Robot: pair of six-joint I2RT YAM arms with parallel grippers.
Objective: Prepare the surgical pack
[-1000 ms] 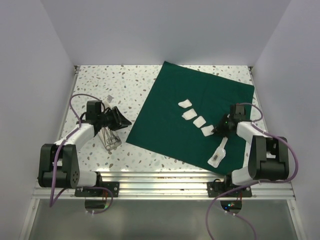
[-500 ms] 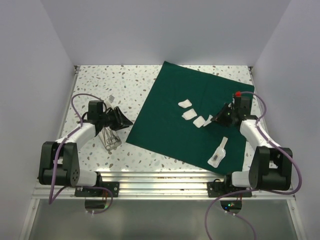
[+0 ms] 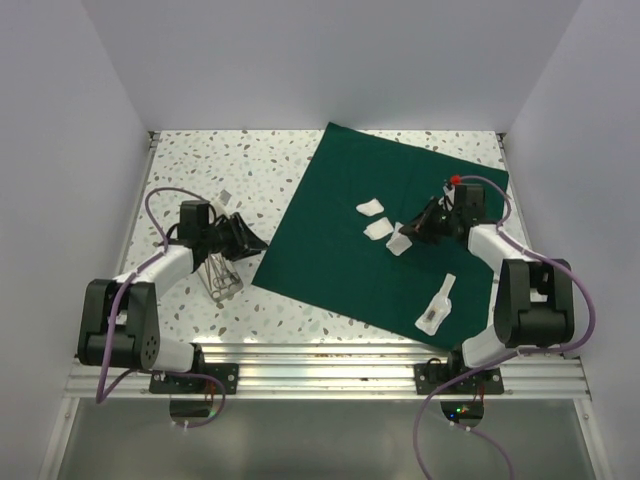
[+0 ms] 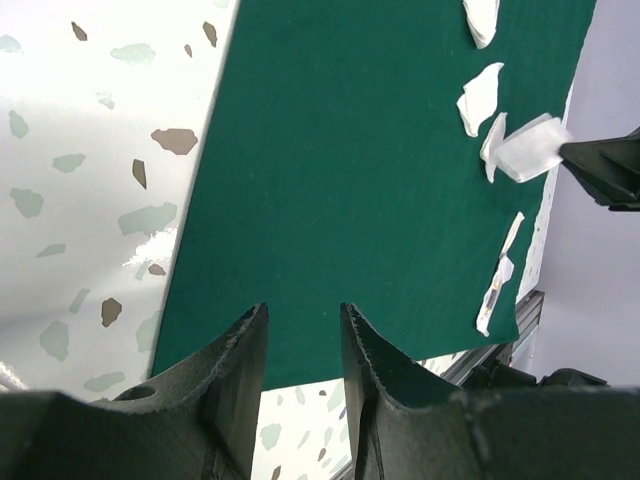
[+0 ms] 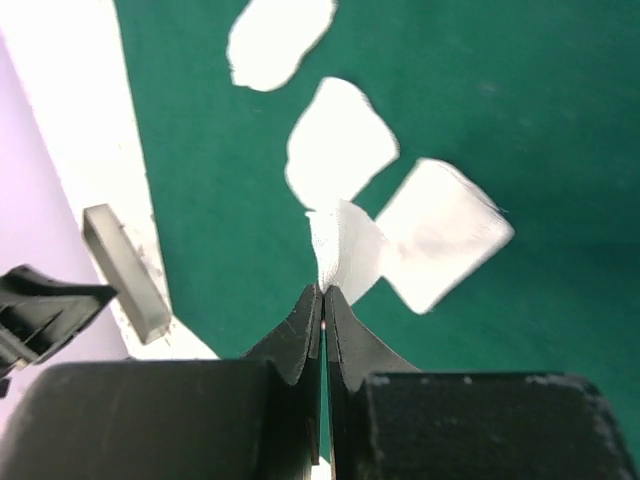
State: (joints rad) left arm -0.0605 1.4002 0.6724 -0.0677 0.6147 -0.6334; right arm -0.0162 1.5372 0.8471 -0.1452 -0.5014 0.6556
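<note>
Apparently aloft, right fingers (image 5: 298,345) pinch gauze pad (image 5: 346,252).

One drape (image 3: 335,255), four gauze pads (image 3: 371,207), one tray (image 3: 222,279)

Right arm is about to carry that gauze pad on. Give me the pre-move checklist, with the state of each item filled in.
1. Right gripper shut on the gauze pad: ok.
2. Held pad clear of the neighbouring pad: cannot tell, they overlap in the wrist view.
3. Left gripper open and empty: ok.
4. Left gripper well apart from the right gripper, at the left edge of the drape: ok.
5. Drape lying flat: ok.
</note>
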